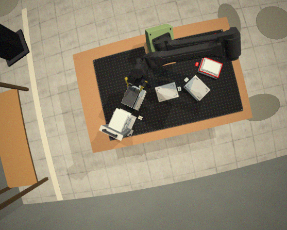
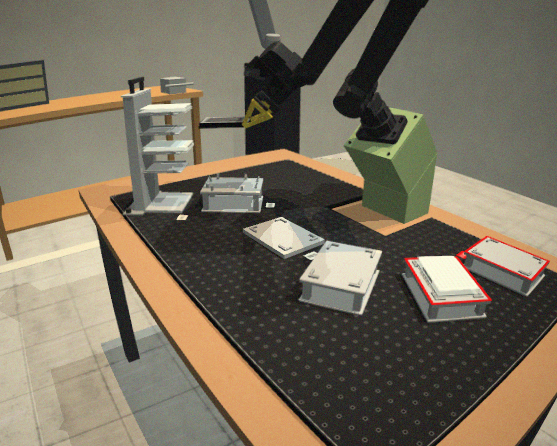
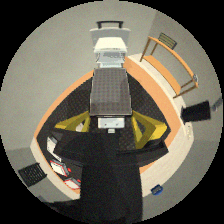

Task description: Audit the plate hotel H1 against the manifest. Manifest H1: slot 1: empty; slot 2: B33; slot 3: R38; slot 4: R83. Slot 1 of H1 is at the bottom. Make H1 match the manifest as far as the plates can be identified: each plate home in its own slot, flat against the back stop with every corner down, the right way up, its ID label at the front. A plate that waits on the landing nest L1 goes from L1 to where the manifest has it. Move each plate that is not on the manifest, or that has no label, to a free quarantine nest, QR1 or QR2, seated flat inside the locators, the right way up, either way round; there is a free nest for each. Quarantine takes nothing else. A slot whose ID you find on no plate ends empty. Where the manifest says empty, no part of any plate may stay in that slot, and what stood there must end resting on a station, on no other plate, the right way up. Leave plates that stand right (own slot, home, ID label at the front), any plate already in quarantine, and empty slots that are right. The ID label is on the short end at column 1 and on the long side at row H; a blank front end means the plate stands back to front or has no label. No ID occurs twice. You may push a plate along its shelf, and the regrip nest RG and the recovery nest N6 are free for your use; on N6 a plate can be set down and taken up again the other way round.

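Well, closest in the side view, at about 4 o'clock on the black mat (image 2: 261,320), sit two red-rimmed nests. The nearer one (image 2: 417,272) has a white plate (image 2: 448,277) lying on it. The other red-rimmed nest (image 2: 506,257) is just behind it.

Next, near the middle of the mat, is a tall grey nest (image 2: 341,272). A low flat nest (image 2: 281,235) is just past it, toward 11 o'clock.

Farther back, at 10 o'clock, is a grey nest with little pins (image 2: 231,192). Right beside that, at its 9 o'clock, stands the plate hotel (image 2: 133,145). A white top plate (image 2: 166,108) lies on its highest shelf.

The gripper (image 2: 256,114) hangs in the air at the hotel's 3 o'clock. Its yellow fingers are spread wide, and they hold a dark plate (image 2: 221,121) by its sides. The plate is flat and points at the hotel's upper shelves, but does not touch them.

The green arm base (image 2: 396,170) sits at 1 o'clock on the table (image 2: 191,340).
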You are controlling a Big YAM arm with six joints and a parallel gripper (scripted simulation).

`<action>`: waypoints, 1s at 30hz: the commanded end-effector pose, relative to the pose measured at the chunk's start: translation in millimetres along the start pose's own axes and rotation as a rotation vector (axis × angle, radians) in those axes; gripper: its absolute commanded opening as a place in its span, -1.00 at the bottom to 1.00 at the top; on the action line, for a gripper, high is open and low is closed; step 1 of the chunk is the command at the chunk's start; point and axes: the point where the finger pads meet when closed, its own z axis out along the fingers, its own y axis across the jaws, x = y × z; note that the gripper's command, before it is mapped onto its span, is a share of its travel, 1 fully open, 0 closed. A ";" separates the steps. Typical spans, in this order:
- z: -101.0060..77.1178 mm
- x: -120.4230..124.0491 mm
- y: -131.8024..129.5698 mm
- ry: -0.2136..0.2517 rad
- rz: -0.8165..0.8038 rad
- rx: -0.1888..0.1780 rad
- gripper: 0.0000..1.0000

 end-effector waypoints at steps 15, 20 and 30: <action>3.9 -33.9 -0.6 -0.045 -0.062 -0.004 0.72; 4.8 -33.2 0.5 -0.044 -0.061 -0.008 0.72; 6.5 -31.7 1.7 -0.042 -0.054 -0.012 0.72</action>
